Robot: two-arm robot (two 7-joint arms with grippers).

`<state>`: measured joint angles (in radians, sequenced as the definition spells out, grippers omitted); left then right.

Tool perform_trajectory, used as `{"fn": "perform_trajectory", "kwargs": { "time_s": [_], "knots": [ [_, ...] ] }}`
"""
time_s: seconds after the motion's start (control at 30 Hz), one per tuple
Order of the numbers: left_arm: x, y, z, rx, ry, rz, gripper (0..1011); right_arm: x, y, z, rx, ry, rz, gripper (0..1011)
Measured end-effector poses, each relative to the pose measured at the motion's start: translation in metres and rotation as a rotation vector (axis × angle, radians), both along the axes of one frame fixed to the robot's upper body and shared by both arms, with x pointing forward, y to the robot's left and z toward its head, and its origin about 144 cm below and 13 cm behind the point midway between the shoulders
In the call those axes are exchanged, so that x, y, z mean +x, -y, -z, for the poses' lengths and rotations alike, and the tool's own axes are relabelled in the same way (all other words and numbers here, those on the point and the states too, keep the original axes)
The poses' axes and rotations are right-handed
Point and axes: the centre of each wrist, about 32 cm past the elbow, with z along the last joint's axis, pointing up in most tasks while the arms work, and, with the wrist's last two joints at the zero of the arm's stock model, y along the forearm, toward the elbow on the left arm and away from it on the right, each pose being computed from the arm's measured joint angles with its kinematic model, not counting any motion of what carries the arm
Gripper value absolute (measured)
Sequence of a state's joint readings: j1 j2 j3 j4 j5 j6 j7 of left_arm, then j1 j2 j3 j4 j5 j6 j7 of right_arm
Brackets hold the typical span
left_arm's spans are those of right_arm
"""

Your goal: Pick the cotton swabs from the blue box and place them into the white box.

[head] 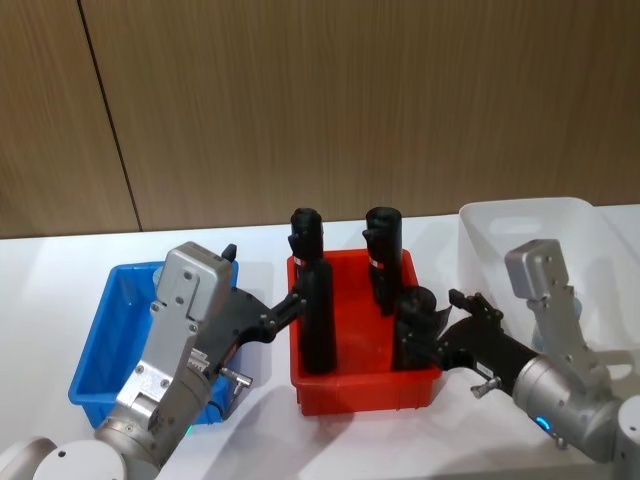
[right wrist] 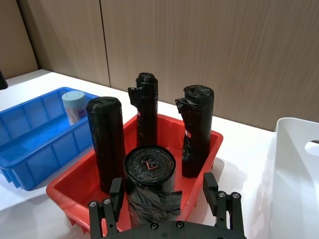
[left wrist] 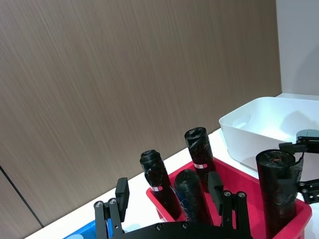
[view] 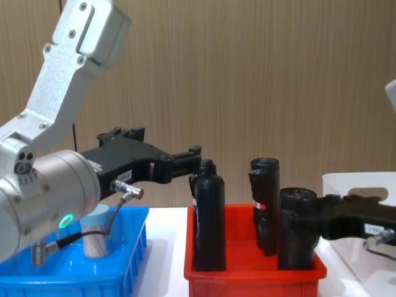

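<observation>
One jar of cotton swabs (right wrist: 75,105), clear with a pale blue lid, stands in the blue box (right wrist: 30,142) at its far side; the same jar (view: 96,236) is seen in the chest view. My left gripper (head: 265,280) hangs open at the red bin's left edge, pointing toward the wall, with nothing held. The white box (head: 500,225) stands at the right. In front of it my right gripper (head: 445,325) is open, its fingers (right wrist: 209,185) either side of a black roll (right wrist: 149,181) without closing on it.
A red bin (head: 360,385) sits between the blue and white boxes, holding several upright black wrapped rolls (head: 383,245). A wood-panel wall closes the back of the white table. Bare table lies in front of the bins.
</observation>
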<state>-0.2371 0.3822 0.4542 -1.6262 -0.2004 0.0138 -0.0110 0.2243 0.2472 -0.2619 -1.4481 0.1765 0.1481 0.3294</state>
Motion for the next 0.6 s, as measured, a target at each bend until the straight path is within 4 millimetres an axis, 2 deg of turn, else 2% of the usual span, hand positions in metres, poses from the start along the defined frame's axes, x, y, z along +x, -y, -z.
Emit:
{"fn": "perform_trajectory", "kwargs": {
  "time_s": [0.37, 0.6],
  "knots": [
    [0.0, 0.0, 0.0, 0.0, 0.0, 0.0, 1003, 0.016, -0.006, 0.003, 0.01, -0.024, -0.025, 1001],
    [0.0, 0.0, 0.0, 0.0, 0.0, 0.0, 1003, 0.023, -0.009, 0.005, 0.018, -0.034, -0.032, 882]
  ]
}}
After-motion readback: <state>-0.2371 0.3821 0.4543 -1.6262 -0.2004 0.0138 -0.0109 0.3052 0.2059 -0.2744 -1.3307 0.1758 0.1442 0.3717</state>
